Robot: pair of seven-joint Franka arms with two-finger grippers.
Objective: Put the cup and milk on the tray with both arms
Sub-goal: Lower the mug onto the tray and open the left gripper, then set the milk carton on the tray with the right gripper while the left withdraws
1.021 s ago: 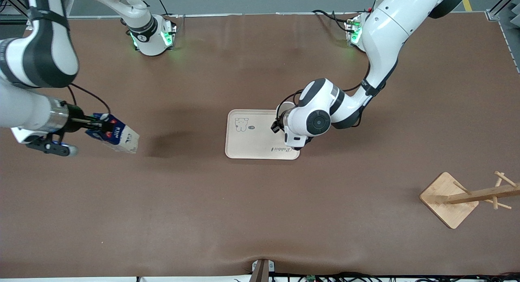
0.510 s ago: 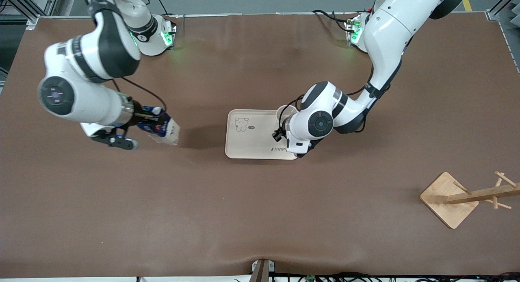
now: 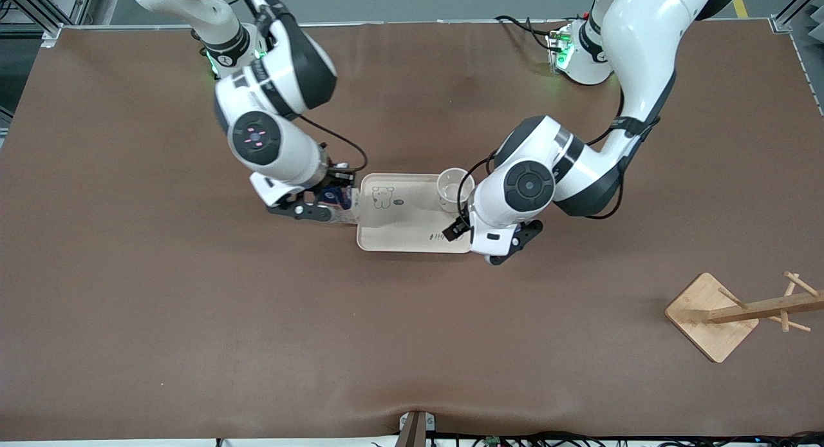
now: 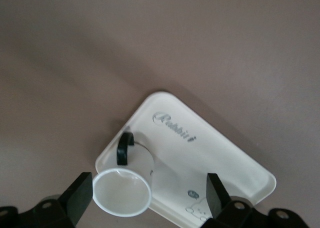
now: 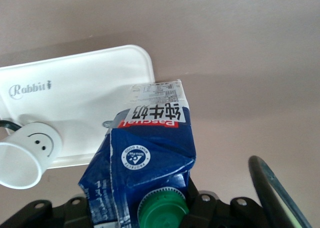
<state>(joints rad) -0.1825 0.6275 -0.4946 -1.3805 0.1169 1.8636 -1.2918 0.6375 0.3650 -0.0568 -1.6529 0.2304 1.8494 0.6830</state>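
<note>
The cup [image 3: 454, 189], a white mug with a black loop handle, stands upright on the cream tray [image 3: 405, 231], in the corner toward the left arm's base. My left gripper [image 3: 456, 229] is open and empty over the tray beside the cup. In the left wrist view the cup [image 4: 125, 185] sits between my spread fingers [image 4: 80, 193], untouched, on the tray [image 4: 215, 153]. My right gripper [image 3: 335, 201] is shut on the blue milk carton [image 3: 337, 196] at the tray's edge toward the right arm's end. The right wrist view shows the milk [image 5: 145, 153], its green cap [image 5: 162, 213], the tray [image 5: 85, 88] and the smiley cup [image 5: 25, 158].
A wooden rack [image 3: 714, 315] with pegs stands toward the left arm's end of the table, nearer to the front camera. The brown table [image 3: 386, 344] stretches around the tray.
My right arm has carried the milk from the right arm's end of the table to the tray's edge. My left gripper has drawn back from the cup, which now shows on the tray.
</note>
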